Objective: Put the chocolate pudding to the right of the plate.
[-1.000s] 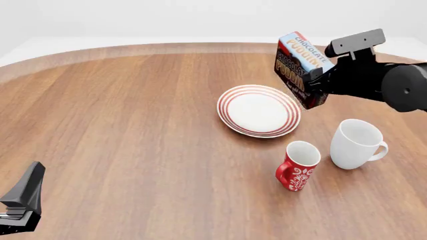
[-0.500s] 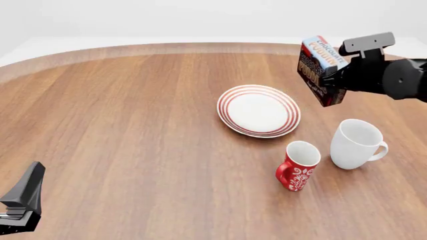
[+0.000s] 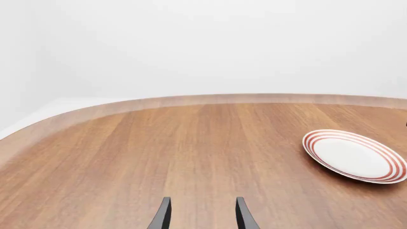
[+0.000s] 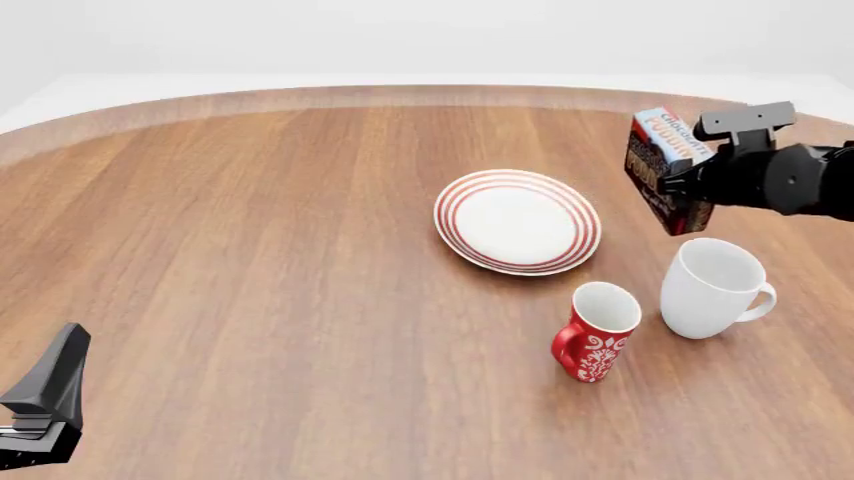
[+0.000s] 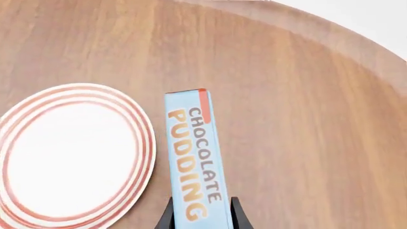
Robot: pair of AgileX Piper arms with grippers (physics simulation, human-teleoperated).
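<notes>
The chocolate pudding carton, light-blue top and dark brown front, is held by my right gripper, which is shut on it, to the right of the plate and just above the table. In the right wrist view the carton sits between the fingers, with the plate beside it. The round white plate with red rings lies near the table's middle; it also shows in the left wrist view. My left gripper is open and empty, low at the near left corner.
A white mug stands just in front of the held carton. A red patterned mug stands in front of the plate. The table's curved far edge runs behind.
My right gripper has carried the carton to the right and down, from above the plate's far right rim to beside the plate. The left arm has not moved.
</notes>
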